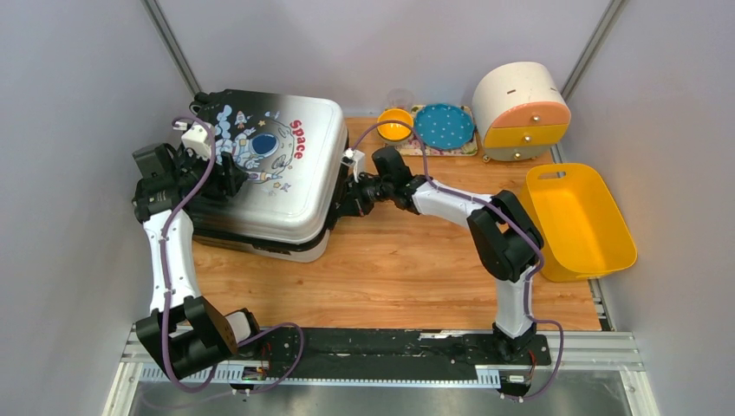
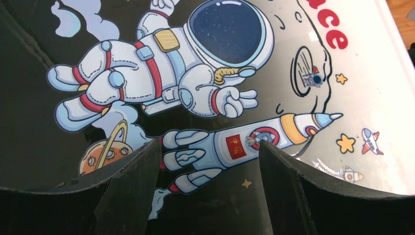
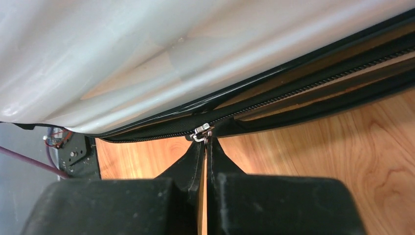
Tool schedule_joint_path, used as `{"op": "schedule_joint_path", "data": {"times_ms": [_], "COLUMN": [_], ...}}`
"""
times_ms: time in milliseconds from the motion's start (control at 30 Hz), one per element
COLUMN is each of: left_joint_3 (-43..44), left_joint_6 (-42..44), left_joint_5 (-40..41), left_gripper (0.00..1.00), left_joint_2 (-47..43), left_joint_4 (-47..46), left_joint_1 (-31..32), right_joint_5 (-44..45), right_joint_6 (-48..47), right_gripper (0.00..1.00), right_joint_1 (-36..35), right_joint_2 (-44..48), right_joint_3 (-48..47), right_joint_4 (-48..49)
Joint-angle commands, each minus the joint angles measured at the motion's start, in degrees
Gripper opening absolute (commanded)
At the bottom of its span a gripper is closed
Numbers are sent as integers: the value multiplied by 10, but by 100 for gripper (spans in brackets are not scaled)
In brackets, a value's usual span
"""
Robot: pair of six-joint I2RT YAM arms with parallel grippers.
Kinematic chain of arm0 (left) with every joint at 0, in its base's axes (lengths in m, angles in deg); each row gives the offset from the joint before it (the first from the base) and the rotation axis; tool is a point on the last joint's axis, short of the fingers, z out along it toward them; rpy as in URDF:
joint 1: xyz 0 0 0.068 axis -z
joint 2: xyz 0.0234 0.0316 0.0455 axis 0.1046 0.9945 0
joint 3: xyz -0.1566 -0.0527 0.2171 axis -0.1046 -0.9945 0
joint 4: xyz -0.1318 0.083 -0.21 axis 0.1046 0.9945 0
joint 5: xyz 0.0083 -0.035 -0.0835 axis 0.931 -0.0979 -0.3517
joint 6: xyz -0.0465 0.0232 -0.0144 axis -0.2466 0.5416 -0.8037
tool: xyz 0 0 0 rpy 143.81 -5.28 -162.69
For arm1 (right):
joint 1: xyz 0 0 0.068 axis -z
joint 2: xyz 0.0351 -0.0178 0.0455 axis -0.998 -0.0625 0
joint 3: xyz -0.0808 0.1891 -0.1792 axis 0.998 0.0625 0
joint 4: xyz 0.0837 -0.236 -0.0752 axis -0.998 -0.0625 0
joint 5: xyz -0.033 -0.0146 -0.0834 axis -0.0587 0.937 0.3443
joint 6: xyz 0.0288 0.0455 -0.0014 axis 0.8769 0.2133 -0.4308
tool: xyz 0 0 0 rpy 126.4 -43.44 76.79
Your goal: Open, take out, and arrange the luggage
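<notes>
The luggage [image 1: 277,173], a silver-white hard-shell suitcase with an astronaut and red "Space" print, lies flat at the table's back left. My left gripper [image 1: 232,173] is open and rests over its lid; the left wrist view shows the astronaut print [image 2: 195,63] between the spread fingers [image 2: 132,191]. My right gripper [image 1: 344,201] is at the suitcase's right side, shut on the metal zipper pull [image 3: 201,132]. In the right wrist view the zipper [image 3: 313,81] is parted to the right of the pull and closed to the left. The silver shell [image 3: 147,58] fills the top.
A yellow plastic bin [image 1: 576,221] stands at the right. A round cream-and-orange drawer box [image 1: 520,108] stands at the back right. An orange bowl [image 1: 395,124] and a blue plate [image 1: 444,126] lie on a mat at the back. Wooden table [image 1: 407,260].
</notes>
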Motion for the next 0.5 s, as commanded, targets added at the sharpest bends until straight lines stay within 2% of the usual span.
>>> {"op": "schedule_joint_path", "data": {"times_ms": [0, 233, 467], "left_joint_3": [-6, 12, 32], "left_joint_6": [20, 23, 40], "left_joint_5": [26, 50, 84], "left_gripper": [81, 79, 75], "left_joint_2": [9, 45, 94], "left_joint_4": [7, 32, 46], "left_joint_1": [1, 1, 1], "right_joint_5": [100, 194, 197], "right_joint_6": [-111, -201, -232], "right_gripper": [0, 0, 0], "right_joint_1": [33, 62, 83], "right_joint_2": [28, -36, -70], "right_joint_3": [-36, -101, -127], "right_joint_4": [-134, -77, 5]}}
